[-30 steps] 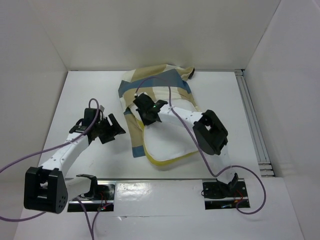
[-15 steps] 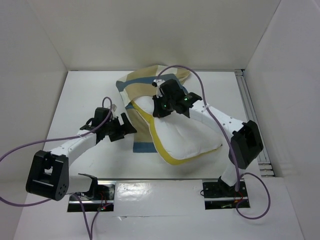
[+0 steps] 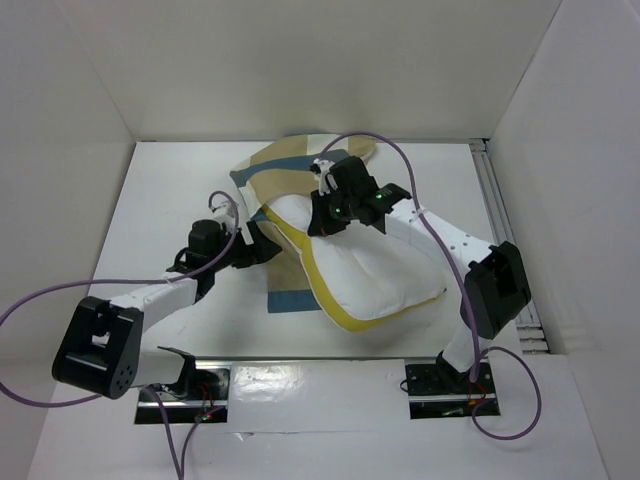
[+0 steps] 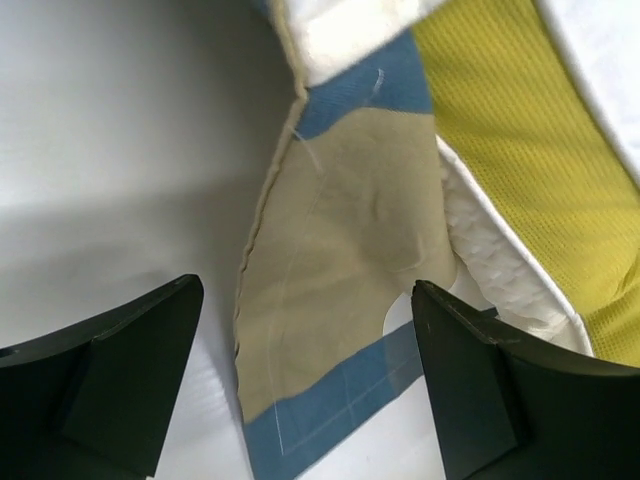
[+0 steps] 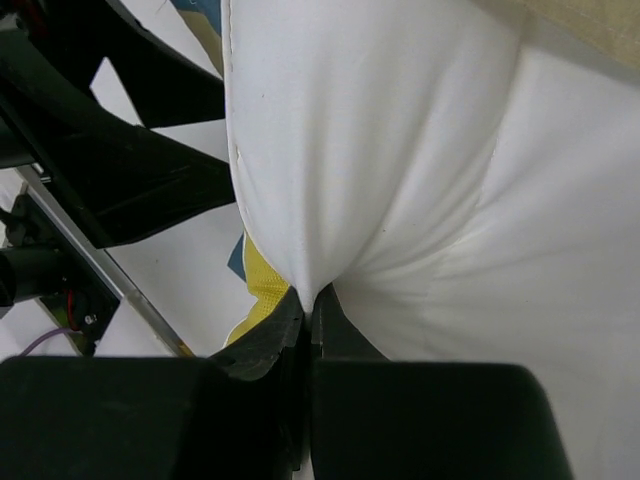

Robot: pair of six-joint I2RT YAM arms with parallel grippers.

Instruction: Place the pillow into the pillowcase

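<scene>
we find the left gripper (image 4: pixel 305 300) spread wide, its 2 fingers either side of the left edge of the pillowcase (image 3: pixel 290 165), gripping nothing. the pillowcase lies on the table (image 3: pixel 170 190); the pillow (image 3: pixel 370 270) rests on top. the right gripper (image 5: pixel 310 305) is pressed together, pinching a fold of pillow near its far end.

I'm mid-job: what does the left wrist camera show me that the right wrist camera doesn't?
Left wrist only: the pillowcase's tan-and-blue edge between the left gripper's fingers.
Right wrist only: the right gripper shut, pinching a fold of the white pillow.
Both: the wide-open left gripper, the pillow's yellow band and some pillowcase.
</scene>
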